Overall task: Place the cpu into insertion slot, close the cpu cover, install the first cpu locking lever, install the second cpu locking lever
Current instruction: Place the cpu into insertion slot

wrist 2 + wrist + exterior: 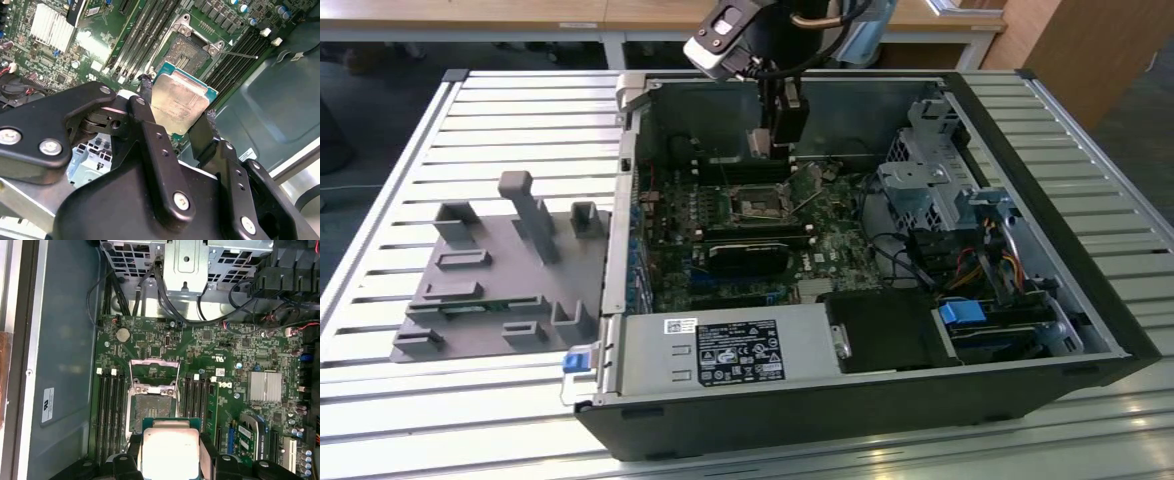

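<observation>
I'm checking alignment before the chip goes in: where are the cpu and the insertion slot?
cpu (180,102), second wrist view, middle of its silver metal top.
insertion slot (190,53), second wrist view, its dark centre.

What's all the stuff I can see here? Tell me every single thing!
computer case: one, black, open, on the slatted table.
circuit board: one, green, inside the case.
insertion slot: one, black-framed, empty, on the board.
cpu cover: one, silvery, swung open at the slot.
cpu: one, silver-grey, in the tool above the board.
fixture block: one, grey, on the table at the exterior view's left.
tool: one, black, shut on the cpu.
</observation>
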Robot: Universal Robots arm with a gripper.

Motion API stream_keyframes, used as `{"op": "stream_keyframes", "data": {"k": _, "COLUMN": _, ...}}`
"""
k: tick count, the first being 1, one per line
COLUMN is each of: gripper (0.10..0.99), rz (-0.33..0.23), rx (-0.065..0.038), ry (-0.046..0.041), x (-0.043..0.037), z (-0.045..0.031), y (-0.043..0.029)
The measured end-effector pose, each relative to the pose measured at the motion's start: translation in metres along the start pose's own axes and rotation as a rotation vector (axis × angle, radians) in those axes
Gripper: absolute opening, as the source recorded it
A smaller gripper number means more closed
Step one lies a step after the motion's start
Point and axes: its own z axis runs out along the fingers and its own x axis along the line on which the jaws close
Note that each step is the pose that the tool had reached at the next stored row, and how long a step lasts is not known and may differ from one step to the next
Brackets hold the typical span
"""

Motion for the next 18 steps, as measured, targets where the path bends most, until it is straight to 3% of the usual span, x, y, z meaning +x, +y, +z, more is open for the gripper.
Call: {"op": "stream_keyframes", "data": {"k": 18, "gripper": 0.537, "rz": 0.001, "rx": 0.017, "ry": 0.0003, "x": 0.0029, "z": 0.0156, "y": -0.0006}}
